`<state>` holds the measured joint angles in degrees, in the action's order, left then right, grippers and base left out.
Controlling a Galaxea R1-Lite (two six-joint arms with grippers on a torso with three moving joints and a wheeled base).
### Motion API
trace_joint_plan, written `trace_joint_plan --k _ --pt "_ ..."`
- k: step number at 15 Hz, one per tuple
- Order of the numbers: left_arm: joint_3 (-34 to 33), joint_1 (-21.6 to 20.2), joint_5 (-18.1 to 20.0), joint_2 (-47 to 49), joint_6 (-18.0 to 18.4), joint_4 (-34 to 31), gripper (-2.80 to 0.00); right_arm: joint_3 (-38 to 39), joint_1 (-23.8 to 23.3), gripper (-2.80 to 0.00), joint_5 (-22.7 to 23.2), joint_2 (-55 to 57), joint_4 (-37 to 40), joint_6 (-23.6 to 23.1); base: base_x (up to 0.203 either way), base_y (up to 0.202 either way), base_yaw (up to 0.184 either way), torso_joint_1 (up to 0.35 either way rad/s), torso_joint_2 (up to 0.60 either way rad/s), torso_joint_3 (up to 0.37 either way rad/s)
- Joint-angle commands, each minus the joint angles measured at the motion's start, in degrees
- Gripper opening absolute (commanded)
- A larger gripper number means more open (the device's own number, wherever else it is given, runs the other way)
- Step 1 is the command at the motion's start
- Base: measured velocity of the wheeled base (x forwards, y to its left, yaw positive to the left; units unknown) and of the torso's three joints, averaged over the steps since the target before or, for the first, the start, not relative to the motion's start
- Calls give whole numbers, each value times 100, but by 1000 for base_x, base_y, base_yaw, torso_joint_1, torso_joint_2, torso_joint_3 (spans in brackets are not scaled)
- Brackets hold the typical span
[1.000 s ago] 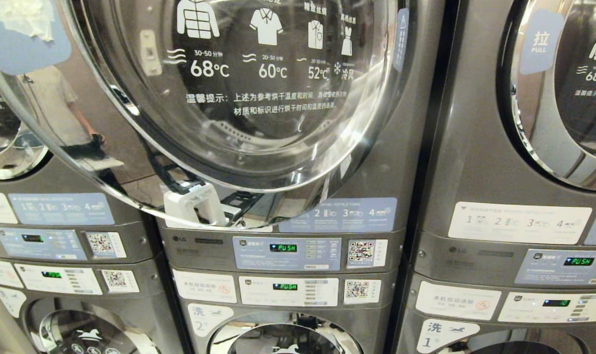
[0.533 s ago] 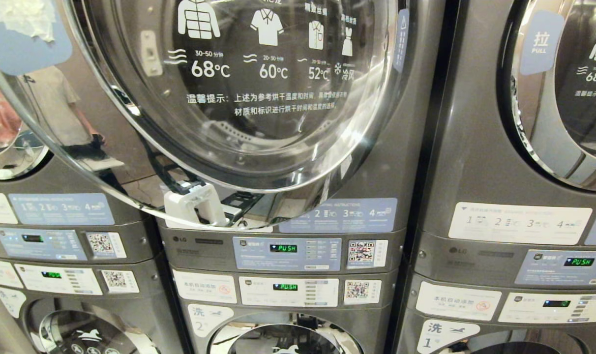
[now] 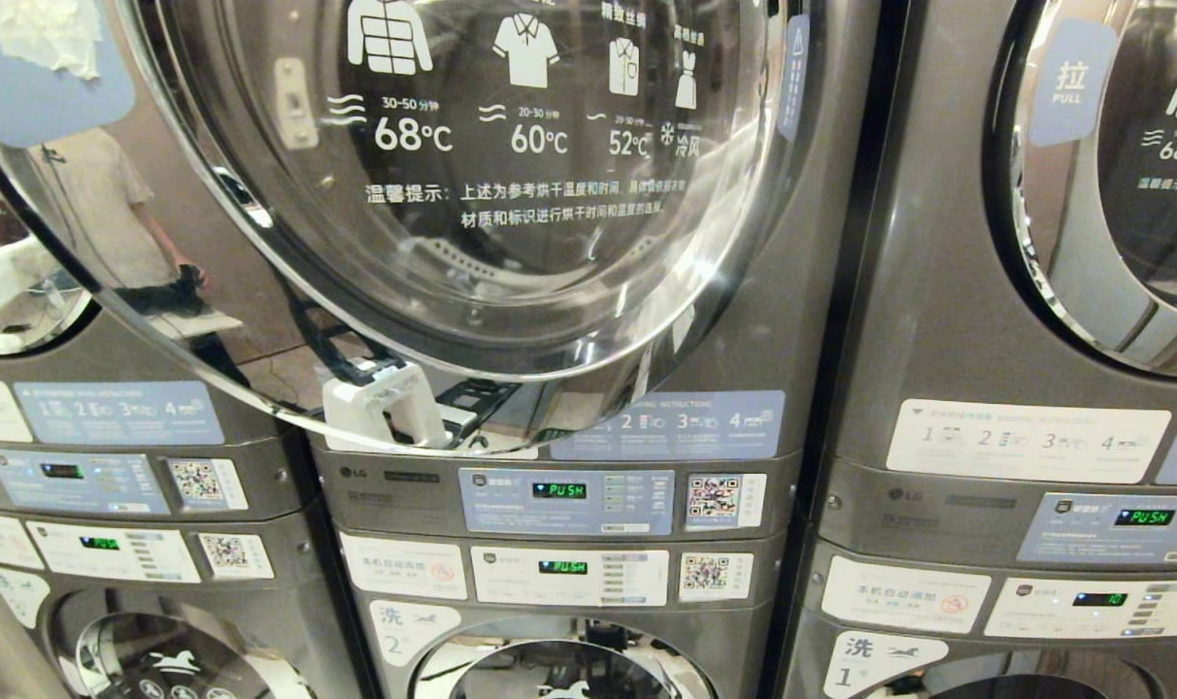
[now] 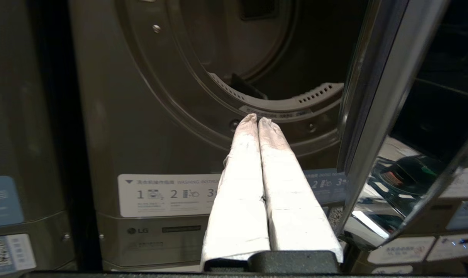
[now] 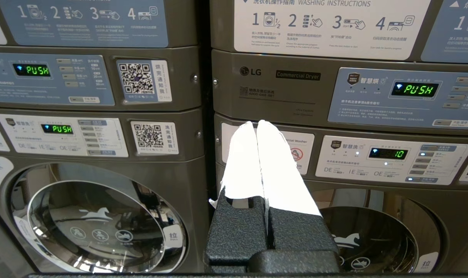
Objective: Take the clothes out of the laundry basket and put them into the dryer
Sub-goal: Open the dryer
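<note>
Dryer door (image 3: 433,194) stood swung open; the left gripper (image 4: 258,120), fingers pressed together and empty, pointed at the drum opening (image 4: 257,58), while the right gripper (image 5: 256,124) was closed, holding nothing.

Stacked grey machines (image 3: 569,505); the open dryer drum (image 4: 257,58) shows no clothes.

Left hand (image 4: 259,120) raised, pointing forward, fingers pressed together, empty. Right hand (image 5: 256,123) level, fingers pressed together, empty.
</note>
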<state>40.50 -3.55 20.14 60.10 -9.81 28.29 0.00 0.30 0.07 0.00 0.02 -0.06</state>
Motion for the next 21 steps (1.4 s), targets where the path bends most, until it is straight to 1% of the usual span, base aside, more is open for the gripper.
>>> trace_joint_plan --k 1,4,6,9,10,11,16,18,21 --pt "67 -22 147 496 -11 82 -280 0 5 -280 1 0 -2 -3 0 0 0 0 0 0" --pt "275 -11 156 951 5 559 -280 0 5 -280 1 0 3 -3 0 0 0 0 0 0" --pt "397 47 166 1042 6 634 -280 0 5 -280 1 0 3 -3 0 0 0 0 0 0" --pt "396 460 174 1021 7 634 -280 0 5 -280 1 0 6 -3 0 0 0 0 0 0" --pt "376 651 176 949 6 634 -280 0 5 -280 1 0 6 -3 0 0 0 0 0 0" --pt "333 755 180 829 6 634 -280 0 5 -280 1 0 6 -12 0 0 0 0 0 0" --pt "-305 793 246 48 6 600 -280 0 5 -280 1 0 6 -29 0 0 0 0 0 0" --pt "-309 794 526 12 24 606 -280 -8 5 -280 1 0 6 -38 0 0 0 0 0 0" --pt "-230 803 596 90 111 617 -280 -6 5 -280 1 0 6 -38 0 0 0 0 0 0"
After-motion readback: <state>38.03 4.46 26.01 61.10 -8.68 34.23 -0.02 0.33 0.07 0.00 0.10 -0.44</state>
